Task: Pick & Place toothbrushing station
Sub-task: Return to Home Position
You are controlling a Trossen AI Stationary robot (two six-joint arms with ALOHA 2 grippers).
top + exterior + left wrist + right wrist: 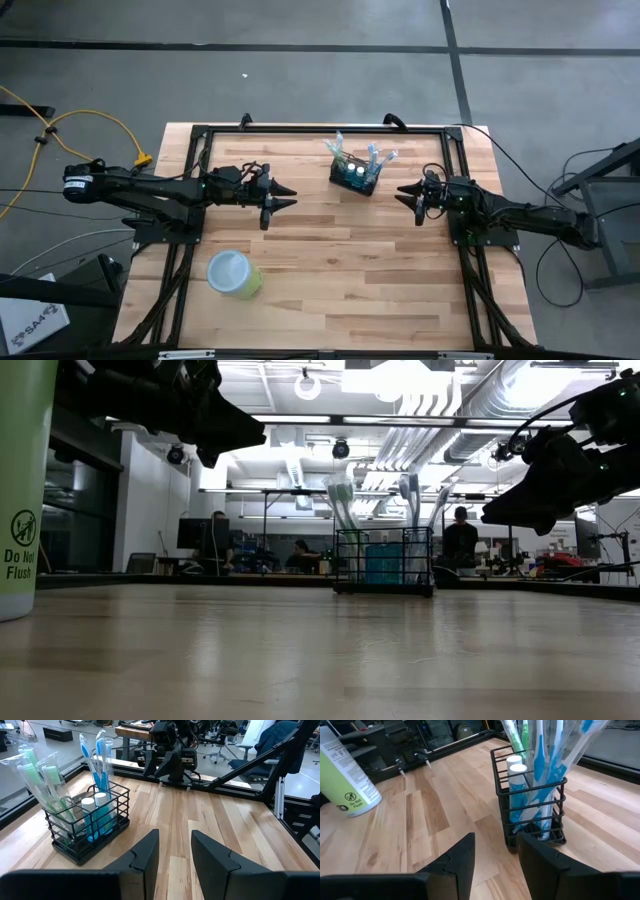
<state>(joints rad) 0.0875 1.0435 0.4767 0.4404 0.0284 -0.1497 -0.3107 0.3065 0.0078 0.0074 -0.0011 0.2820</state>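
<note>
Here, a light wooden table point(330, 290) is seen from above, with a dark robot arm reaching in from each side. Nearest the front edge, toward the left, a light-green canister point(234, 273) with a white top stands upright on the wood, well apart from everything else.

Farther back, about mid-table, the left gripper point(290, 196) hovers above the surface, pointing toward the centre. Its two dark fingers point(145, 852) are spread with a clear gap between them, and nothing is held. Opposite it, the right gripper point(401, 193) points back toward the centre from the right side. Its fingers point(462, 855) are likewise parted and empty.

Beyond the grippers, closer to the far edge and a little right of centre, sits the toothbrushing station point(357, 178), a small black wire-mesh basket. It stands upright on the table, touching neither gripper, and lies nearer the right one. Green toothbrushes point(42, 780) in clear wrappers stand at its left end as seen from the front. Blue toothbrushes point(97, 757) and two white-capped tubes point(95, 801) fill its right end, the brush heads rising well above the rim.

Past the table, the level view shows a workshop with ceiling ducts and a few people point(461, 538) at desks in the distance.
</note>
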